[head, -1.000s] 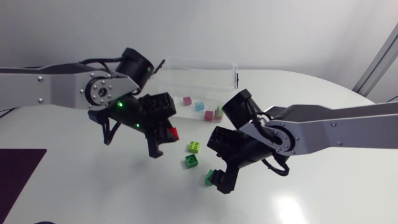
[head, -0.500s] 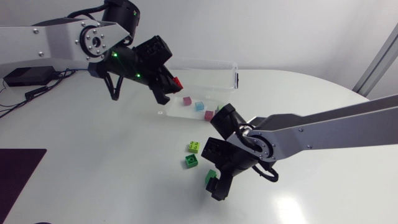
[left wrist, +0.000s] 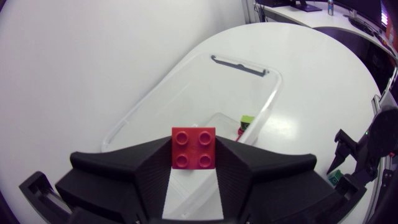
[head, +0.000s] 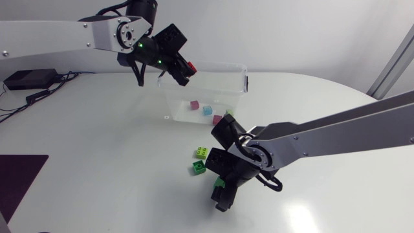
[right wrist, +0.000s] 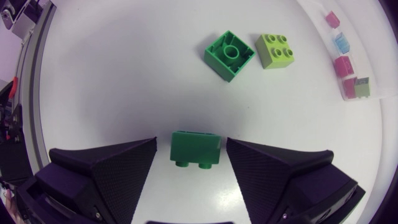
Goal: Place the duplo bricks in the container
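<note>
Red brick (left wrist: pixel 194 148) is clamped between the fingers of the left claw (left wrist: pixel 194 163), which hangs above one end of the clear container (left wrist: pixel 186 93); a pink brick (head: pixel 193 104) and a blue brick (head: pixel 207 110), among others, lie on its floor. The right claw (right wrist: pixel 191 152) stands wide open, low over the table (head: pixel 97 149), with a green brick (right wrist: pixel 195 149) lying on its side between the fingers, a gap at either side. Just ahead, between this claw and the container, an upturned green brick (right wrist: pixel 229 56) and a lime brick (right wrist: pixel 275 50) lie side by side.
</note>
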Tool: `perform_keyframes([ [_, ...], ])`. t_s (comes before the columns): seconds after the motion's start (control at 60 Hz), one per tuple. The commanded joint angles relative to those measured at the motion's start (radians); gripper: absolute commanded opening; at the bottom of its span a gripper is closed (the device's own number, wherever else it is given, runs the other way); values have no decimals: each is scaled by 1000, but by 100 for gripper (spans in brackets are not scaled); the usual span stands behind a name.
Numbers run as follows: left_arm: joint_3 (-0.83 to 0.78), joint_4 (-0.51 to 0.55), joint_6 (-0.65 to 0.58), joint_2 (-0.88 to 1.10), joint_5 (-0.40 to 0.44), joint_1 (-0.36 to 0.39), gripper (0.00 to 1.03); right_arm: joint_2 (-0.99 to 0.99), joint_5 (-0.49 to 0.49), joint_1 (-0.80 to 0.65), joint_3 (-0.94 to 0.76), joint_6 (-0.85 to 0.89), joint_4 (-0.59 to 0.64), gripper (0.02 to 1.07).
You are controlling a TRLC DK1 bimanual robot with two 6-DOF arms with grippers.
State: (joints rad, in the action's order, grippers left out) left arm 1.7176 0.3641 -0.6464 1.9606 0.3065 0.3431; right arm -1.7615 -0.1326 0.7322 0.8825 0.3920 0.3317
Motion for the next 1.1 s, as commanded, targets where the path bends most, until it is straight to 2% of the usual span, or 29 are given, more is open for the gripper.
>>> perform_keyframes([
  [0.0,89,-10,34,75,3,-19,30,-33,8,10,21,-16,-10,71],
  [0.083,131,-5,37,123,-1,-26,31,-33,10,12,21,-18,-10,59],
  [0.183,155,-8,40,164,-4,-32,33,-33,11,13,16,-16,-10,37],
  [0.2,158,-8,40,169,-6,-32,33,-33,13,15,16,-16,-10,37],
  [0.333,183,-21,45,207,-26,-39,37,-16,13,21,3,-13,-3,33],
  [0.367,183,-22,47,210,-29,-41,41,-1,13,21,-7,-13,-5,32],
  [0.4,183,-25,47,208,-30,-41,48,16,13,22,-13,-15,-5,32],
  [0.5,172,-27,51,184,-32,-42,81,88,14,18,-31,-18,13,32],
  [0.65,145,-31,54,124,-32,-42,97,198,14,-40,-24,-5,61,32],
  [0.867,34,-59,70,-17,-30,-36,98,326,-1,-143,26,-1,118,32],
  [1.083,-190,-34,25,-180,-32,0,98,329,-33,-249,116,-1,122,32],
])
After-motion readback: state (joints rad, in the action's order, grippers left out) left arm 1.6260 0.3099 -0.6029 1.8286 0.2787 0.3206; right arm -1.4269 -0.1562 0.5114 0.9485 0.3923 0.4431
